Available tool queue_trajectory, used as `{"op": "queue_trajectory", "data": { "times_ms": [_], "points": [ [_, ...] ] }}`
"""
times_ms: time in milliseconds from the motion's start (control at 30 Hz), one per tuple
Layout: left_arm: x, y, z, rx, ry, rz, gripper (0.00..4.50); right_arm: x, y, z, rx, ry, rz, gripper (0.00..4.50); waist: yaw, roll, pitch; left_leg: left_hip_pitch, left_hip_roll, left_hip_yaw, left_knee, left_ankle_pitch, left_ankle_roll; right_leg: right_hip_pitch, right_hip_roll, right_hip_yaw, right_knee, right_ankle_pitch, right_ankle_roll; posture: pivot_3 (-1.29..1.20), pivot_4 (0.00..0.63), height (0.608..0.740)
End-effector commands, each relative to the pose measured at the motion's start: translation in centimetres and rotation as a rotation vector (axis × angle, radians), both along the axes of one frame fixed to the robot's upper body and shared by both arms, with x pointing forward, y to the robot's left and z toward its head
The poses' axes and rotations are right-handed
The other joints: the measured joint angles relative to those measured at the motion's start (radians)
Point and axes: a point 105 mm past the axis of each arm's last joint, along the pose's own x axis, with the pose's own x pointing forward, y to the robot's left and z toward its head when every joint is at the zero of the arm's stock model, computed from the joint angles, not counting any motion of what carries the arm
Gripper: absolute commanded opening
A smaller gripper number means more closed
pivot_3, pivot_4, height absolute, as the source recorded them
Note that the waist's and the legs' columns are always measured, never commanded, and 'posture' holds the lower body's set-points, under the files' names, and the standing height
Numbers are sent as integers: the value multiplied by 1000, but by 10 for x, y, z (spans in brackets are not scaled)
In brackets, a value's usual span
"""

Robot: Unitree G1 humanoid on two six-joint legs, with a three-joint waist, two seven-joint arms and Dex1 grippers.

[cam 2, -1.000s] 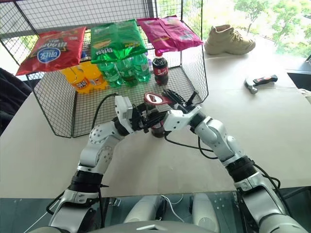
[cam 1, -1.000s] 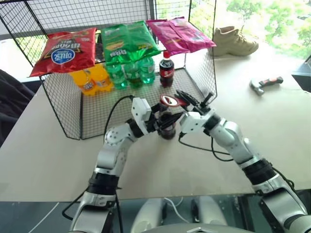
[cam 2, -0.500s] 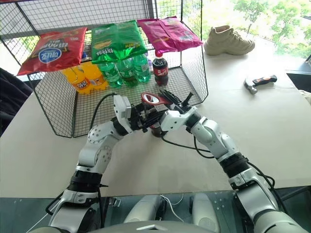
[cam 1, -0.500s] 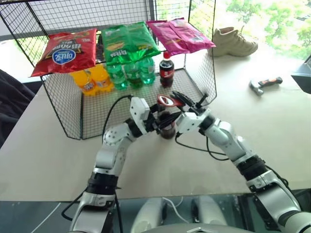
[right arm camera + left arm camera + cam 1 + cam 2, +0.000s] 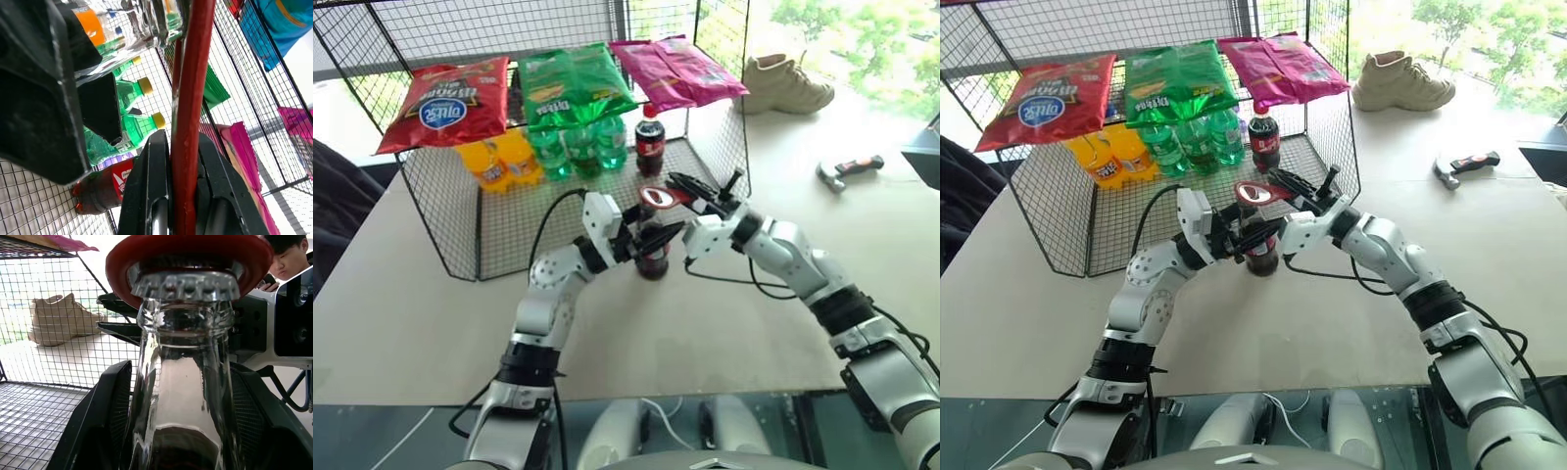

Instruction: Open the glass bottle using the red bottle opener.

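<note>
The glass bottle (image 5: 652, 258) stands upright on the table in front of the wire rack, dark liquid in its lower half. My left gripper (image 5: 649, 238) is shut on it; in the left wrist view its black fingers (image 5: 105, 421) flank the clear neck (image 5: 183, 382). The red bottle opener (image 5: 657, 198) lies flat over the bottle's mouth, its red loop (image 5: 122, 264) ringing the silvery crown cap (image 5: 186, 286). My right gripper (image 5: 693, 193) comes in from the right and is shut on the opener's handle (image 5: 193, 98), which is pinched between its fingers (image 5: 151, 196).
Just behind the bottle stands a black wire rack (image 5: 450, 235) with chip bags on top and green, orange and red-capped cola bottles (image 5: 649, 142) inside. A beige shoe (image 5: 785, 85) and a hammer-like tool (image 5: 847, 169) lie at the right. A person (image 5: 288, 257) is behind.
My right arm has swung outward to the right and risen slightly, with the wrist rolling; the opener's head stays over the cap. The left gripper and bottle have not moved.
</note>
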Motion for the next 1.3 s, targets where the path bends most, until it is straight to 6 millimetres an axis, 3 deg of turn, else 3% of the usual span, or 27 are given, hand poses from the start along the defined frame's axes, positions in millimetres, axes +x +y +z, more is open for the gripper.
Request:
{"op": "queue_trajectory", "data": {
  "times_ms": [33, 1300],
  "points": [
    [-1, -7, 13, -7, -58, -21, 2211, 2, 0, 5, -87, -55, 12, 0, 0, 0, 0, 0, 0, 0, 0, 0, 0, 0, 0, 0, 0, 0, 0, 0, 150, 740],
    [-1, -14, 1, -6, -16, -50, 2211, 35, -60, 49, -205, -310, -166, 0, 22, 0, 2, -3, -1, -1, -1, 0, 0, -2, 0, -1, -2, 0, 0, 0, 150, 740]
  ]
}}
